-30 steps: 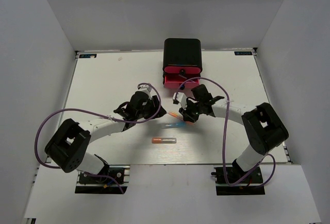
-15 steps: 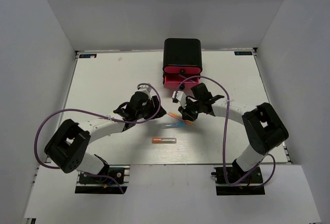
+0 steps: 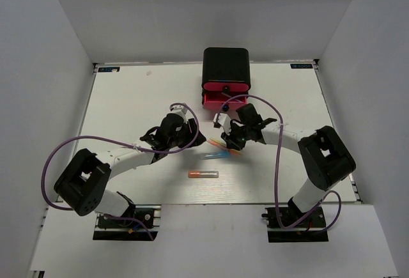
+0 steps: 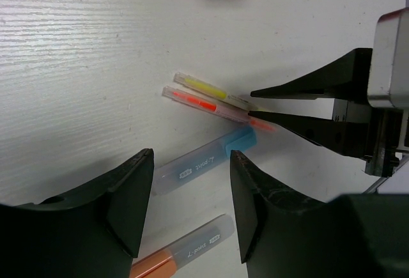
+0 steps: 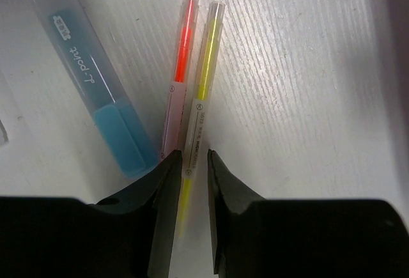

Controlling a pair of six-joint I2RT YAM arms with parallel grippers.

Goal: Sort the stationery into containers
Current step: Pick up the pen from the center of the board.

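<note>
A yellow stick (image 5: 206,67), a pink stick (image 5: 182,48) and a blue tube (image 5: 89,80) lie together on the table. My right gripper (image 5: 193,156) is down over the yellow stick, its jaws closed narrowly on the stick's near end. My left gripper (image 4: 192,156) is open and empty, with its jaws well above the table, behind and left of the blue tube (image 4: 204,160). An orange tube (image 4: 185,252) lies nearer to me. In the top view both grippers (image 3: 195,140) (image 3: 229,144) meet at the pile. The black box (image 3: 225,67) stands behind, its lowest pink drawer (image 3: 220,103) pulled out.
The orange tube (image 3: 203,174) lies alone on the table nearer the arm bases. The right arm's purple cable loops above the open drawer. White walls enclose the table on three sides.
My right gripper has shifted slightly sideways over the sticks. The left gripper and the stationery have hardly moved.
</note>
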